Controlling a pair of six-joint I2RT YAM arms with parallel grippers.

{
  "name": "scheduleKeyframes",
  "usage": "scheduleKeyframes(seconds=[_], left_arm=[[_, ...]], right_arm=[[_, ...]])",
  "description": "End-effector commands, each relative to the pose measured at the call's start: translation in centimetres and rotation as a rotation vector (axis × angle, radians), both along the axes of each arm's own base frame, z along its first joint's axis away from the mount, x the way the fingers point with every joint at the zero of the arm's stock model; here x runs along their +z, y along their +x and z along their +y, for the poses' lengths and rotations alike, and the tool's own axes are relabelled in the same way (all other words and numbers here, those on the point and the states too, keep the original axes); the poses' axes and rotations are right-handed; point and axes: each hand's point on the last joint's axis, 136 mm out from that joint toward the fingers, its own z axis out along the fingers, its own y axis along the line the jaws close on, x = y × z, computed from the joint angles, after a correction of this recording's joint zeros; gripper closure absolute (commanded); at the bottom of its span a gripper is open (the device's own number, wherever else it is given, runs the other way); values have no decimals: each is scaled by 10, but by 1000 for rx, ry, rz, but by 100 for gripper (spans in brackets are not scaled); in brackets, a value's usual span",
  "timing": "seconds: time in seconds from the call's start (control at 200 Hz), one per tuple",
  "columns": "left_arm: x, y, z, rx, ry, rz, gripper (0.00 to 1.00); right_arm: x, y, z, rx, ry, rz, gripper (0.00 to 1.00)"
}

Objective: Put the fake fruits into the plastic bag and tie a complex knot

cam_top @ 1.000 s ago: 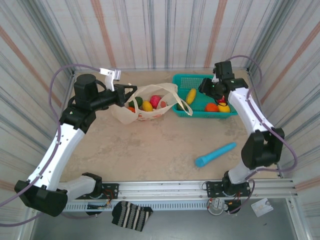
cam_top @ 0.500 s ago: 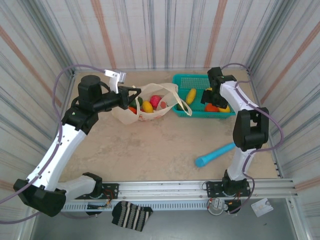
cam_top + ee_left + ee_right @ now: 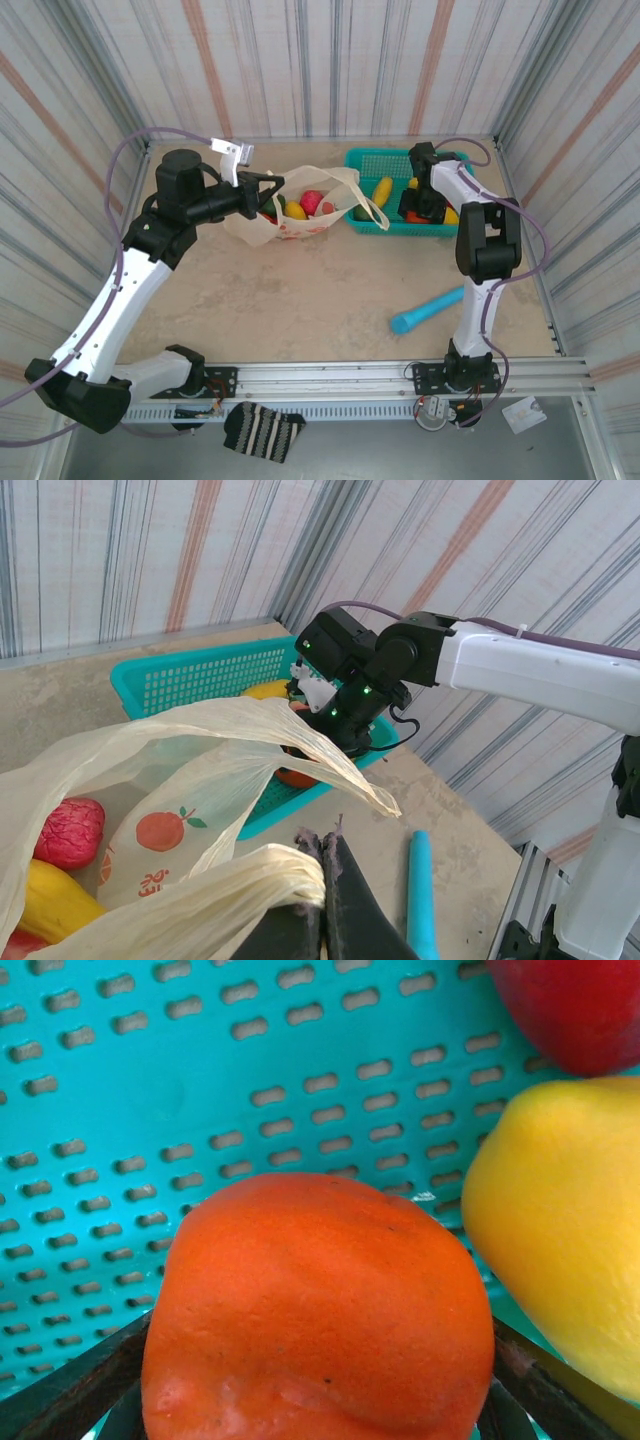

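The plastic bag (image 3: 150, 750) is thin, crinkled, semi-translucent film; the teal basket (image 3: 200, 1090) is perforated hard plastic; the orange fruit (image 3: 320, 1310) is smooth, faintly glossy.

- The top external camera sits above and behind the two arm bases. It looks down and forward over the whole beige marbled worktop (image 3: 300, 290) from well back (the striped walls (image 3: 330, 60) close in three sides).
- The left wrist camera rides just behind the left gripper (image 3: 323, 850). It faces along the fingers, low and near, across the cream citrus-printed plastic bag (image 3: 170, 770) toward the teal perforated plastic basket (image 3: 190, 675) and the right arm (image 3: 520, 665).
- The right wrist camera looks onto that basket's floor from very close, with a round orange plastic fruit (image 3: 310, 1300) just before the lens.
- The overhead and left wrist views share the bag, the basket and the right arm; all three views take in the basket.
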Motion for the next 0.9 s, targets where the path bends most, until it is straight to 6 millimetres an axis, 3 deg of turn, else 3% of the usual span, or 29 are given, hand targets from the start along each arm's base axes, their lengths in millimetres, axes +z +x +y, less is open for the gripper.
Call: scheduleKeyframes(seconds=[0.0,0.165,0.331,0.466,0.596,0.736,0.897], left_arm=[[20,-9,5,4,8,-71,100],[22,-10,7,13,19,-83,100],[21,-8,9,22,25,-82,100],[21,-7,9,23,24,-80,100],[23,-4,10,29,15,-76,100],[20,-1,12,37,6,-64,100],[17,1,16,48,-2,-53,100]], right_arm=[[-7,5,4,-13,33,10,23],[-4,8,7,-28,63,-12,30],[38,12,7,-39,79,-129,36],[97,16,15,-23,132,-274,36],[158,16,39,49,243,-451,35],[229,10,75,147,449,-641,36],[305,-16,126,358,594,-816,36]])
